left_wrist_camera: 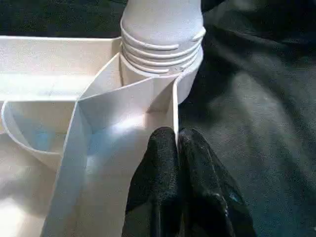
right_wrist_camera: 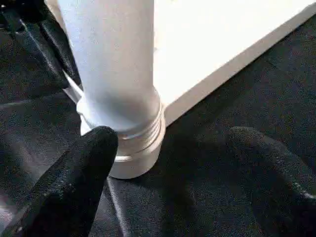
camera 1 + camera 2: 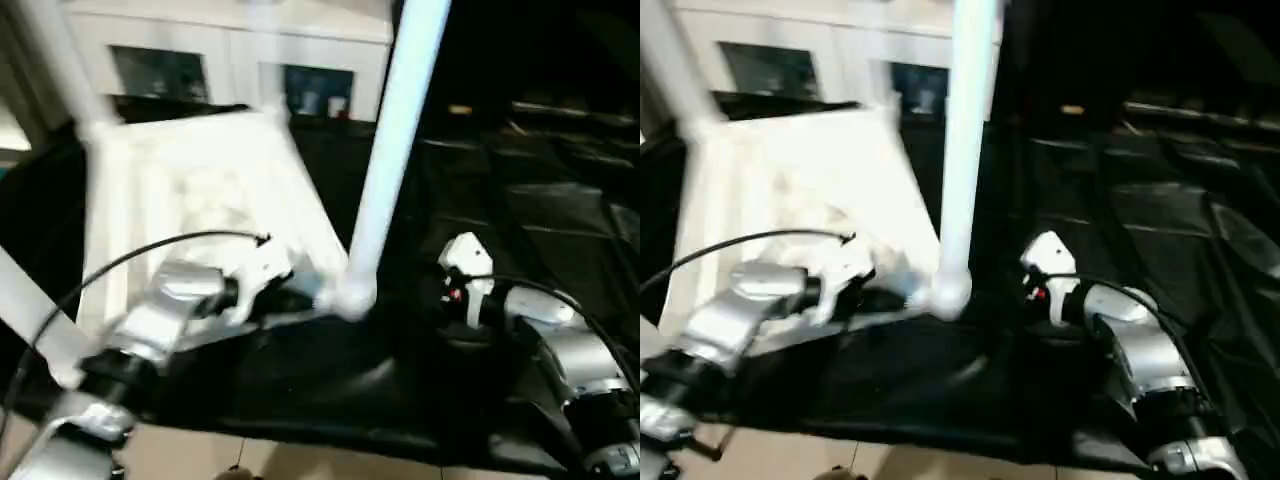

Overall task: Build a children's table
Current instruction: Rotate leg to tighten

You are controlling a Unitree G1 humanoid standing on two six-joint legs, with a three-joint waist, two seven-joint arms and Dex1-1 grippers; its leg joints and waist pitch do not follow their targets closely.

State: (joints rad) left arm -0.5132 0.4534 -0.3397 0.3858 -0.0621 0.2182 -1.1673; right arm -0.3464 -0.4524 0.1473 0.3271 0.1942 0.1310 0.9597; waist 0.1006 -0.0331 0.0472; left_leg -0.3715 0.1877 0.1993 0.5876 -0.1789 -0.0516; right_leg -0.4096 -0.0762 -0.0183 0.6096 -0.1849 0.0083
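Right, biggest thing first: the black sheet-covered surface (image 3: 520, 230) carries the whole job, and behind it at twelve o'clock stands a white glass-door cabinet (image 3: 230, 60), which has no part in this build. On the sheet, from about nine round to eleven o'clock, lies the white plastic square tabletop (image 3: 190, 200), ribbed underside up so its round corner sockets face the ceiling and can take legs. One long white tubular leg (image 3: 395, 140) rises from the near corner socket (image 1: 160, 64), dead centre, threaded collar only partly seated in it; another leg (image 3: 55, 65) stands at the far corner at ten o'clock.

Now the claws. The left claw (image 1: 178, 163) is pinched narrow on the thin white rim wall (image 1: 174, 106) of the tabletop just beside that socket, most likely to pin the top down against twisting. The right claw (image 2: 173, 163) sits at four o'clock of the leg's base, fingers spread wide, one black pad (image 2: 86, 163) just beside the collar, holding nothing. Looks to me like this leg is not fully home yet and the wide claw is about to close on it to turn it.
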